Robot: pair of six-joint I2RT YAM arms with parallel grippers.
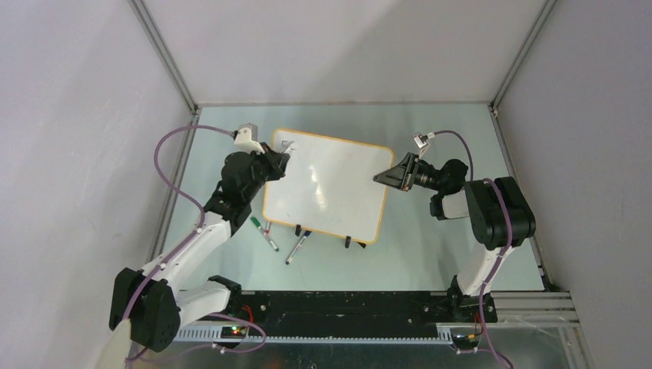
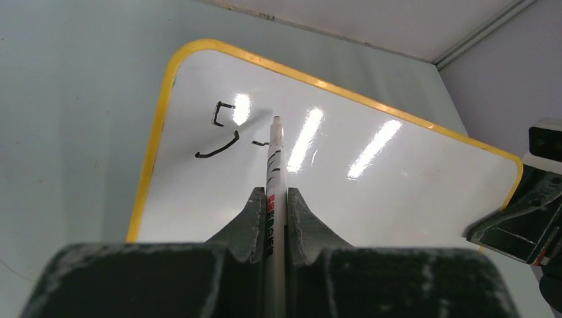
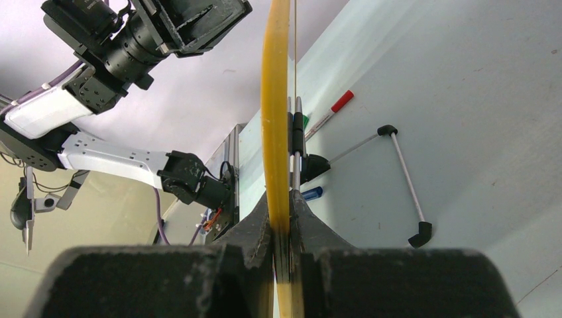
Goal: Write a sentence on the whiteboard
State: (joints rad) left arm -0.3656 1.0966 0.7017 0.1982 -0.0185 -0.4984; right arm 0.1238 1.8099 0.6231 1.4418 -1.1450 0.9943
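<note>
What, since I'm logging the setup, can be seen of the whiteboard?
The whiteboard is a glossy white rectangle with rounded corners, a thin orange-yellow rim and two black feet at its near edge. A few black strokes sit near its far left corner, where the marker in the left gripper points. The right gripper is shut on its right edge.

Left arm (image 1: 196,238) & right arm (image 1: 500,211): black joints, white link shells, purple cables (image 1: 160,154), scuffed dark jaws.
</note>
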